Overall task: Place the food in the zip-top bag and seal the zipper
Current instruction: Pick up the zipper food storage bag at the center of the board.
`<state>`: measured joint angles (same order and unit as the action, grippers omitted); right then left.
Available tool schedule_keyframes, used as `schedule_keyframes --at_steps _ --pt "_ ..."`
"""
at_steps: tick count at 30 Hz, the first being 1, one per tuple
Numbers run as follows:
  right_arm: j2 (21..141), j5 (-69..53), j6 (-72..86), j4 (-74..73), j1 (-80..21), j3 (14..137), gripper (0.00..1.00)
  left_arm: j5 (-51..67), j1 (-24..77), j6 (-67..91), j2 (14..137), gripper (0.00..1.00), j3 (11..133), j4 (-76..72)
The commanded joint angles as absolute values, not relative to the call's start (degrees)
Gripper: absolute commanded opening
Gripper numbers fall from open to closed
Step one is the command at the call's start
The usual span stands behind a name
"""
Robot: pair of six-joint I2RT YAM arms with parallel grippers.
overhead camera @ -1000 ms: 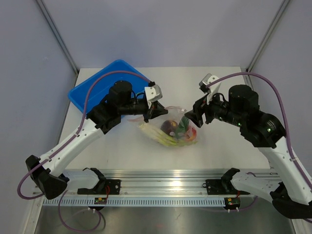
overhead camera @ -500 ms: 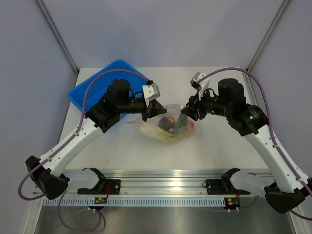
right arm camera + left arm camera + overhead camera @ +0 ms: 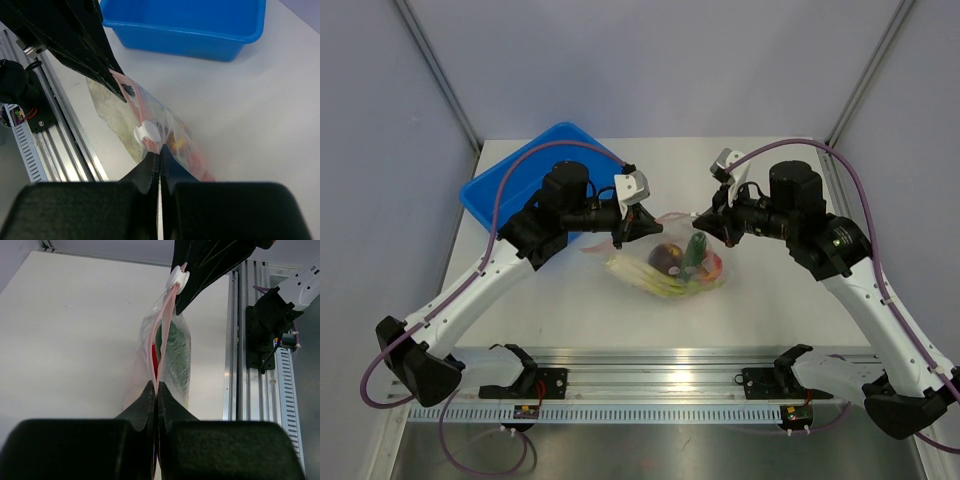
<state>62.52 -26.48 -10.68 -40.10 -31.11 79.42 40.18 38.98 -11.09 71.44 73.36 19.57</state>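
Observation:
The clear zip-top bag (image 3: 642, 262) hangs low over the table between my two grippers, its pink zipper (image 3: 161, 327) stretched taut. Inside it are a green cucumber piece (image 3: 695, 247), a dark maroon fruit (image 3: 668, 257), a red fruit (image 3: 713, 266) and a pale stalk (image 3: 645, 275). My left gripper (image 3: 638, 228) (image 3: 156, 390) is shut on the zipper partway along. My right gripper (image 3: 703, 220) (image 3: 160, 152) is shut on the zipper too, right behind the white slider (image 3: 147, 132) (image 3: 178, 278).
The blue bin (image 3: 535, 175) (image 3: 190, 25) stands at the back left, behind the left arm. A metal rail (image 3: 660, 385) runs along the table's near edge. Bare white tabletop (image 3: 770, 170) lies to the right of the bag and behind it.
My right arm shifted a little left at the bag, and its gripper went from open to shut on the zipper by the slider. The left gripper kept its hold and barely moved.

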Motion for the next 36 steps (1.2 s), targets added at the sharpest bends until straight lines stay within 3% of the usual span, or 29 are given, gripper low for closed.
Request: schedule_keyframes --at_steps 1,2,3,4,6,12,16,22,27,32,36 --pt "60.12 -28.21 -10.37 -35.77 -31.03 79.45 0.0 42.19 38.76 -11.6 71.37 0.0 76.37 15.73" --pt "60.03 -28.56 -10.46 -35.77 -31.03 79.54 0.0 42.1 38.76 -11.69 71.63 0.15 76.9 16.86" --pt "60.03 -28.83 -10.46 -35.77 -31.03 79.63 0.0 42.1 38.76 -12.21 72.24 0.51 78.47 17.57" --pt "60.29 -29.26 -10.46 -36.12 -30.94 79.8 0.0 41.93 38.76 -12.56 72.51 0.69 79.1 18.27" --pt "60.56 -30.58 -10.37 -36.12 -30.94 79.98 0.0 42.01 38.76 -13.35 73.12 0.87 80.76 19.07" --pt "61.26 -31.73 -9.76 -35.86 -30.94 80.24 0.0 46.31 38.76 -12.48 76.72 0.81 86.12 18.1" --pt "61.79 -31.99 -9.49 -35.86 -30.94 80.59 0.0 50.61 38.93 -11.6 80.32 0.69 89.99 18.46" --pt "62.49 -32.87 -9.32 -35.77 -30.94 80.86 0.0 51.94 40.34 -10.28 80.42 0.57 88.68 15.12" --pt "63.02 -33.31 -9.4 -35.6 -30.94 81.3 0.0 53.35 41.13 -10.2 80.77 0.56 87.89 14.5" --pt "63.37 -33.57 -9.32 -35.33 -31.03 81.47 0.0 53.79 41.66 -10.46 81.47 0.41 87.89 14.94" --pt "63.28 -33.57 -9.32 -35.33 -31.03 81.47 0.0 54.23 41.75 -10.81 81.56 0.38 87.72 15.47"
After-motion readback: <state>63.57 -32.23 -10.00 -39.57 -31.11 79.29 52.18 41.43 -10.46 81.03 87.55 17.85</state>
